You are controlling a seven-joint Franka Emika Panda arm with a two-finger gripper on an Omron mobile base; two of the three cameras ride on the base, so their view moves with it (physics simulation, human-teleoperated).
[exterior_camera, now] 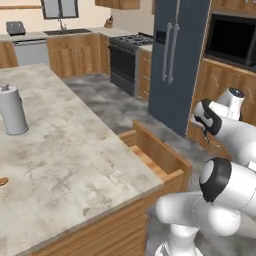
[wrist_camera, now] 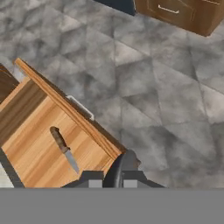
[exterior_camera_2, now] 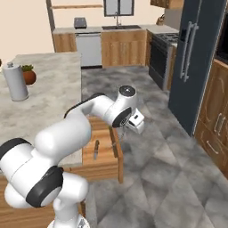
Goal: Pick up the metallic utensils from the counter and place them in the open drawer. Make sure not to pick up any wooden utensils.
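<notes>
Nearest the hand camera, the fingers [wrist_camera: 109, 180] stand closed, with a dark slim thing held between them that cannot be identified; whether it is a utensil cannot be told. Beyond them lies the open drawer [wrist_camera: 39, 144], holding a knife [wrist_camera: 64, 148] flat on its light-wood floor. The knife's long axis runs diagonally in the hand view, dark handle toward the upper left, grey blade pointing lower right, roughly parallel to the drawer's front panel [wrist_camera: 70, 109]. In the right base view the knife [exterior_camera_2: 95, 149] lies lengthwise, front to back, and the arm hangs over the drawer's outer edge. One metal piece appears delivered. The next move probably calls for lowering the dark thing between the fingers into the open drawer and releasing it.
</notes>
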